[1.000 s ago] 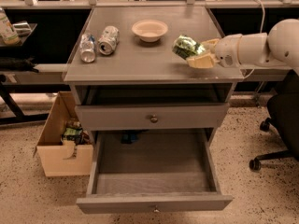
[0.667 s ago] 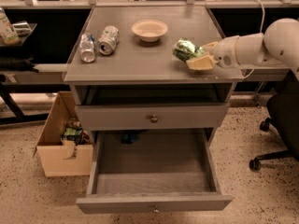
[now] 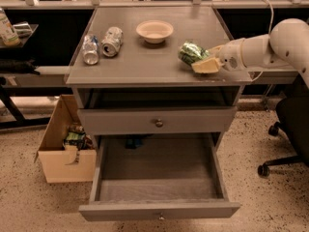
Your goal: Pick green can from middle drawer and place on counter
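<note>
The green can (image 3: pixel 189 52) lies on its side on the right part of the counter (image 3: pixel 149 57). My gripper (image 3: pixel 206 58) is right at the can's right end, reaching in from the right on the white arm (image 3: pixel 260 50), low over the counter. The can touches the counter surface. The middle drawer (image 3: pixel 159 178) is pulled wide open below, and its grey floor shows no can inside. The drawer above it (image 3: pixel 157 122) is closed.
Two silver-white cans (image 3: pixel 101 43) lie at the counter's left. A pale bowl (image 3: pixel 154 31) sits at the back middle. A cardboard box (image 3: pixel 65 149) with items stands on the floor left of the cabinet. An office chair base (image 3: pixel 285 129) is at the right.
The gripper and the green can have stayed almost in the same place on the right of the counter. The arm has shifted only slightly.
</note>
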